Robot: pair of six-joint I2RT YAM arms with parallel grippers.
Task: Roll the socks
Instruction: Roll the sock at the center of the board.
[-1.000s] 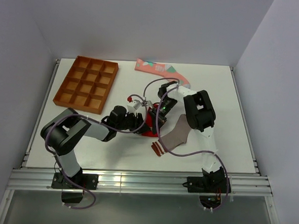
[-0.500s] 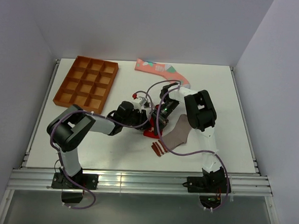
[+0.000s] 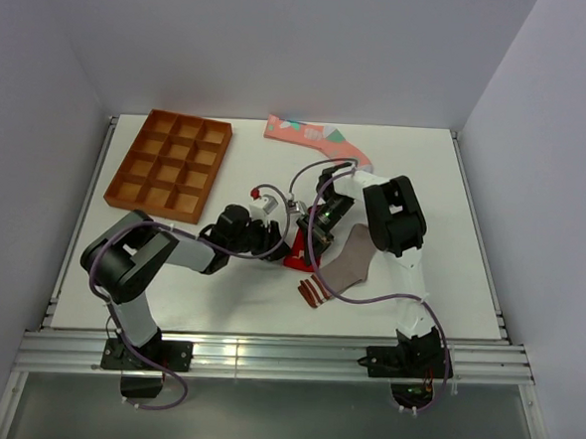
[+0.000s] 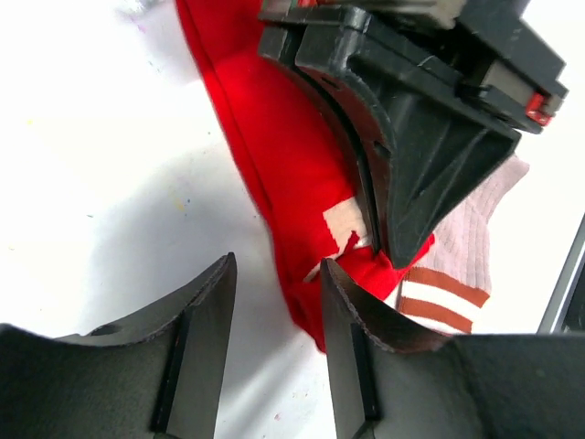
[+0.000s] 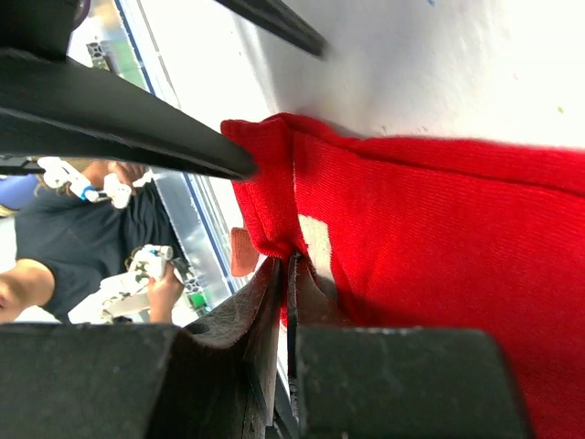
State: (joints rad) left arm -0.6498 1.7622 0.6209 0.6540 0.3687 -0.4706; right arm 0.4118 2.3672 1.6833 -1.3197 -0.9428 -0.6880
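I see the orange-brown gridded tray (image 3: 169, 165) at the far left of the white table (image 3: 425, 178), and all three socks lie outside it. My right gripper (image 5: 285, 267) is clamped on a fold of the red fabric sock (image 5: 439, 210) mid-table. My left gripper (image 4: 276, 271) is spread just beside it, gripping nothing. From above, both grippers hide most of that sock. It lies just beside the grey-brown ribbed sock (image 3: 348, 263). The salmon-pink patterned sock (image 3: 313, 138) lies at the far edge.
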